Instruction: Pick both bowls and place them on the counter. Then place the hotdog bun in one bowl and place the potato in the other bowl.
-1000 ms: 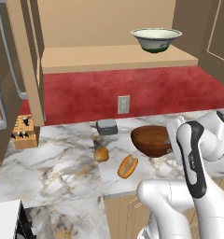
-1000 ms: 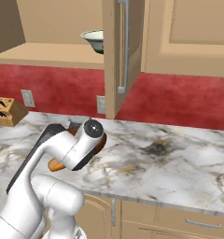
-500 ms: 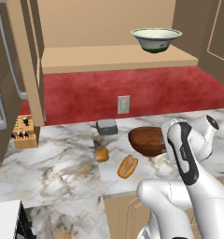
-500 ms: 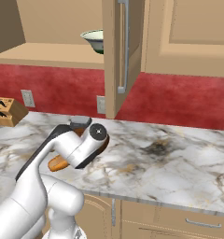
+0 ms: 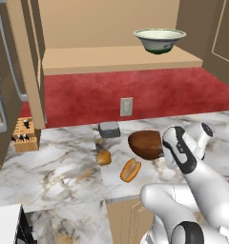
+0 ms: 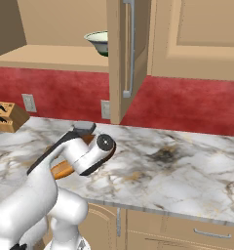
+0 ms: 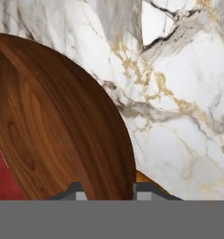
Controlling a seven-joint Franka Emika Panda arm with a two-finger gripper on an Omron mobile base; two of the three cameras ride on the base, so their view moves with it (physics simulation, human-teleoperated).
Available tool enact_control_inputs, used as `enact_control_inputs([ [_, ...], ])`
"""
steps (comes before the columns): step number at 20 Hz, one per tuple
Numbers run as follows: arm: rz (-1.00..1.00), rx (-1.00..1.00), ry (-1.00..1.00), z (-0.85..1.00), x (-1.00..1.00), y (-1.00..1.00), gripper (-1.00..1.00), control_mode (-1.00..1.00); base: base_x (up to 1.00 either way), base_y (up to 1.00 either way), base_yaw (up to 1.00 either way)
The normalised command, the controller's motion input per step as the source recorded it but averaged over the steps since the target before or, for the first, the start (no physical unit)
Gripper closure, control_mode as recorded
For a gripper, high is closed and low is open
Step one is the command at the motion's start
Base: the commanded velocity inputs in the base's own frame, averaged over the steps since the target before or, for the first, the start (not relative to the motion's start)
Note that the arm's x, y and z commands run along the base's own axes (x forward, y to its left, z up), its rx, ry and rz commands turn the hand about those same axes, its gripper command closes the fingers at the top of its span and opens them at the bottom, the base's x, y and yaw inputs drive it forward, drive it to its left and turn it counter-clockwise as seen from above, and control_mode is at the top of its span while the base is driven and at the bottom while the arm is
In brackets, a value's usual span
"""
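Hand view shows the brown bowl point(image 7: 53, 126) close up, its rim running between the two finger tips, with the jaws narrowly apart and clamped on that rim. Marble counter point(image 7: 188, 116) lies beyond it.

Step in hand, as judged: the first bowl is being set down. In the left base view the brown bowl point(image 5: 146, 144) sits tilted low over the counter point(image 5: 59, 167), near the back wall; whether its base touches the marble cannot be told. The gripper itself is hidden behind the arm point(image 5: 183, 155) in both base views.

Other task items:
- White bowl point(image 5: 160, 39) stands upright on the cupboard shelf point(image 5: 111, 59), not yet fetched. The right base view shows it point(image 6: 98, 41) partly behind the open door point(image 6: 126, 53).
- Bun point(image 5: 130, 170) lies on the counter just in front of the brown bowl.
- Potato point(image 5: 103, 157) lies on the counter left of the bun, near it.

Arm pose: the forearm reaches forward and down over the counter edge, wrist bent toward the bowl, elbow raised.

Next move, as judged: level the bowl, seat it flat on the marble, release, lift clear, then reach up for the white bowl. Risk: releasing while tilted may let the bowl rock toward the bun.
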Motion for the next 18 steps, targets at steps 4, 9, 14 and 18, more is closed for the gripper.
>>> enact_control_inputs([
  [4,0.0,0.03,0.0,-0.13,0.38,0.01,1.0,-1.0,0.0,0.0,0.0],
  [9,0.0,0.08,0.01,-0.16,0.3,0.1,1.0,-1.0,0.0,0.0,0.0],
  [14,0.0,0.04,0.01,-0.3,0.34,0.01,1.0,-1.0,0.0,0.0,0.0],
  [18,0.0,0.0,0.01,-0.3,0.2,0.01,1.0,-1.0,0.0,0.0,0.0],
])
